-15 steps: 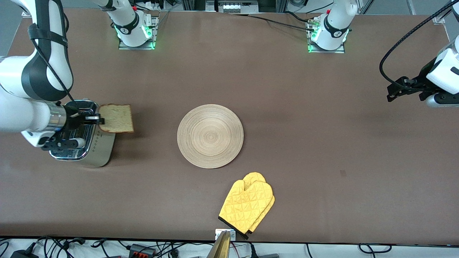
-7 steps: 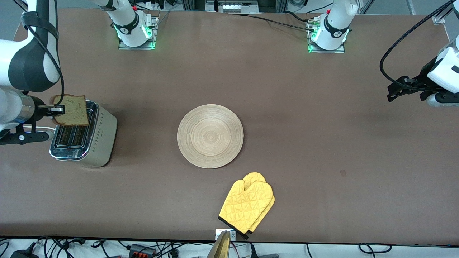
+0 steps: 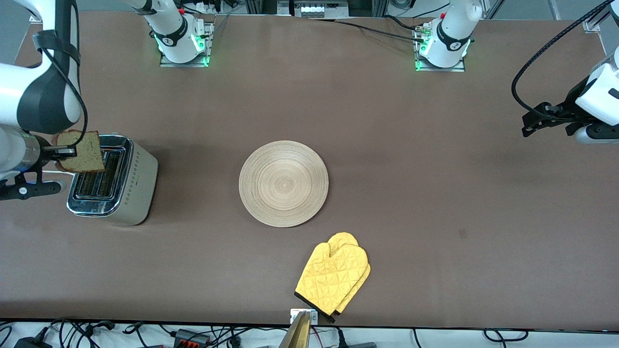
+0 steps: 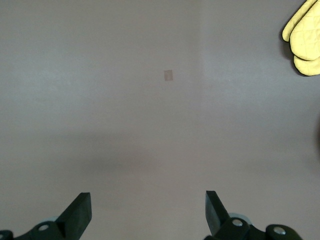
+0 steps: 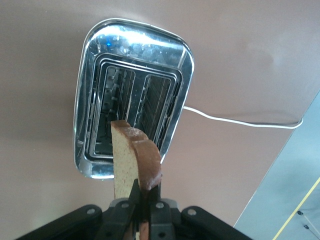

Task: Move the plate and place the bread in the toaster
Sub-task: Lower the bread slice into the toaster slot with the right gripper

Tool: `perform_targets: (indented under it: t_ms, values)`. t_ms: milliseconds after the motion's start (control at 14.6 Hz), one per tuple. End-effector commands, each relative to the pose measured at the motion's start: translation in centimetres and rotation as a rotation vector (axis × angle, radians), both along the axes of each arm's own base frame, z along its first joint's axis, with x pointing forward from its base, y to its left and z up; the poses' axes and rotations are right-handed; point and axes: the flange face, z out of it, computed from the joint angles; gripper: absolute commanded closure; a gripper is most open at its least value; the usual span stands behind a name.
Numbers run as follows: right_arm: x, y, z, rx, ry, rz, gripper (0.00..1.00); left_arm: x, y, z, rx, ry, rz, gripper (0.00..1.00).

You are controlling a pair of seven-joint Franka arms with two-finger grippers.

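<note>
Using the plate (image 3: 283, 183) as landmark: nearest the front camera was a yellow oven mitt (image 3: 333, 278), just nearer than the plate and close to the desk (image 3: 435, 217) edge, untouched and probably spare to the task. The plate sat flat mid-desk, bare, with nothing on it; judging by that, the plate part of the job looked finished and only the bread step was open. Well apart from the plate, toward the right arm's end of the desk and about level with it, stood the toaster (image 3: 112, 186), chrome top up, both slots unobstructed, white cord (image 5: 240, 121) trailing off it. The right gripper (image 3: 66, 152) hung over the toaster's top, fingers closed on the bread (image 3: 80, 152), pinching one edge so the slice stood on edge. The right wrist view showed the bread (image 5: 134, 161) thin side on, roughly lined up with a slot in the toaster (image 5: 132, 122) but above it, not yet inserted. That grip presumably kept the free edge leading into the slot. Well apart from the plate toward the left arm's end, the left gripper (image 4: 147, 212) waited up over bare desk, jaws wide apart and holding nothing. No brand, label or readable writing visible on the toaster or the mitt; only a small pale mark on the desk.
</note>
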Motion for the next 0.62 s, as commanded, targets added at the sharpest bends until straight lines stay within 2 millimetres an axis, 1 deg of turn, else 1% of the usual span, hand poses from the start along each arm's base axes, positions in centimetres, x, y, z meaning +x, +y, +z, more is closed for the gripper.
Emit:
perform_targets:
  t_ms: [0, 137, 342, 411, 548]
  values:
    - [1.6, 0.0, -0.8, -0.031, -0.046, 0.026, 1.0, 0.2, -0.1, 0.7, -0.015, 0.005, -0.004, 0.0]
    - [2.1, 0.4, -2.0, -0.05, -0.061, -0.014, 1.0, 0.2, -0.1, 0.7, -0.015, 0.005, -0.005, 0.0]
    - [3.5, 1.8, -2.6, -0.052, -0.142, 0.0, 1.0, 0.2, -0.2, 0.7, -0.015, 0.005, -0.007, 0.0]
    - [3.5, 2.2, -2.7, -0.05, -0.152, -0.014, 1.0, 0.2, -0.2, 0.7, -0.015, 0.005, -0.007, 0.0]
    - [3.7, 4.4, -3.8, -0.07, -0.159, -0.044, 1.0, 0.2, -0.1, 0.7, -0.015, 0.005, -0.005, 0.0]
